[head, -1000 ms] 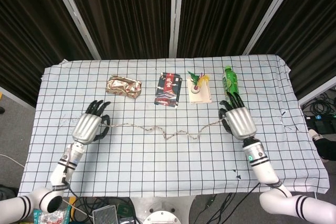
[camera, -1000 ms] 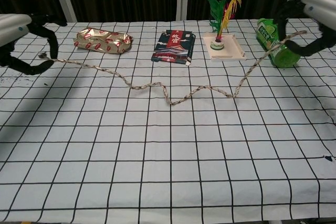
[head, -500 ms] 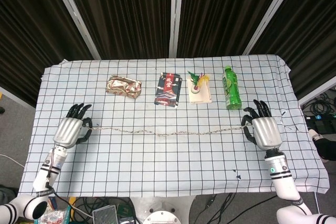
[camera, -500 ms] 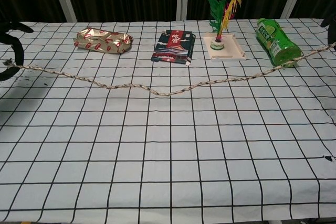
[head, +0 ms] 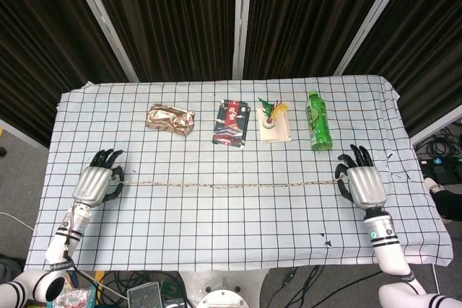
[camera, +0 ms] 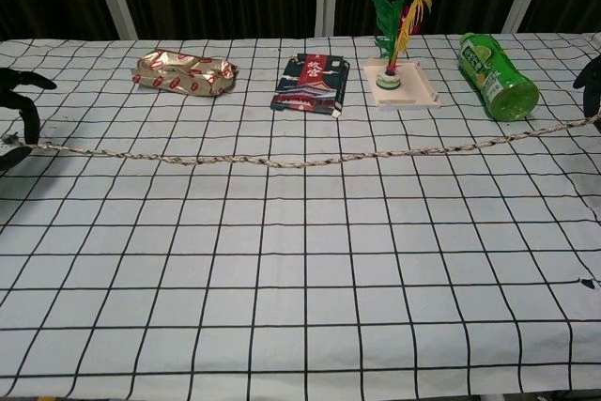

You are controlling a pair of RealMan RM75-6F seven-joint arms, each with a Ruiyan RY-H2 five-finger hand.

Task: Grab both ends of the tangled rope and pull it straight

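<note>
Rope (head: 231,185) runs in an almost straight line across the checked tablecloth (head: 216,236), stretched between the two hands, with only small kinks left along its braid. In the chest view the same rope (camera: 300,159) lies low over the cloth and rises slightly toward the right edge.

At the left end, the left hand (head: 94,183) sits near the left edge of the table, its dark fingers (head: 108,158) curled forward over the rope end, which it grips. In the chest view only these dark fingers (camera: 23,105) show at the left border, closed around the frayed rope tip.

Beyond the left hand, toward the far side of the table, lies a crumpled gold and red wrapper (head: 170,118). To the right of it, about midway between the hands and beyond the rope, a dark booklet (head: 231,122) lies flat. Just beside that stands a small white tray (head: 275,129) holding a green and yellow feathered shuttlecock (camera: 402,16). A green bottle (head: 317,120) lies on its side just beyond the right hand, apart from the rope.

At the right end, the right hand (head: 363,182) holds the other rope end, fingers closed on it near the table's right edge.
</note>
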